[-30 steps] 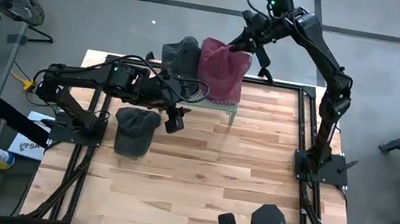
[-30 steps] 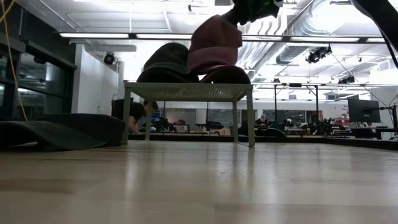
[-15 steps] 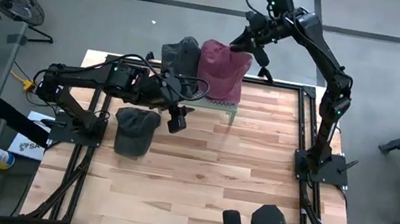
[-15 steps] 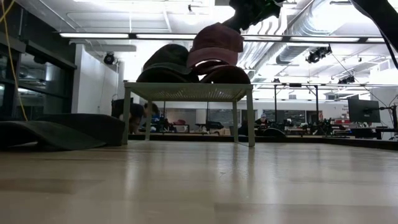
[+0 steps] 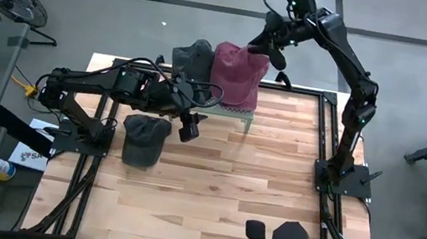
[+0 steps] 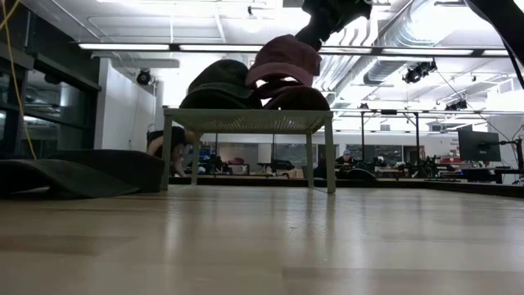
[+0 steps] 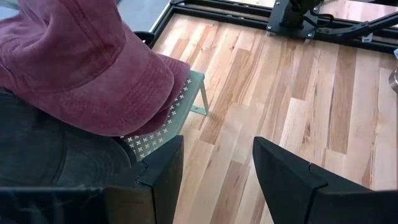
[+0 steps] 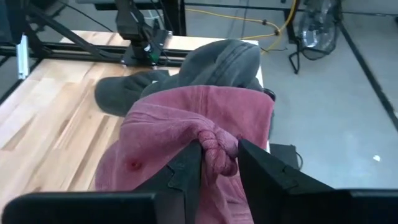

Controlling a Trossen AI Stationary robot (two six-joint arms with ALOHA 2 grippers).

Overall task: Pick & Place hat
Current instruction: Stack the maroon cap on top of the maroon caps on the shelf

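Right gripper [image 8: 217, 155] jaws grasped a bunched fold of the maroon corduroy cap [image 5: 235, 74], which lay on the perforated green metal stand [image 7: 180, 109]. Left gripper [image 7: 214, 168] jaws released, empty, just beside the stand's edge.

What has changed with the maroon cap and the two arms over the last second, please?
The right claw, pinching the maroon cap, lowered it onto the caps piled on the small green stand and its fingers have begun spreading. The left claw, the dark grey cap and the cap on the table stayed put.
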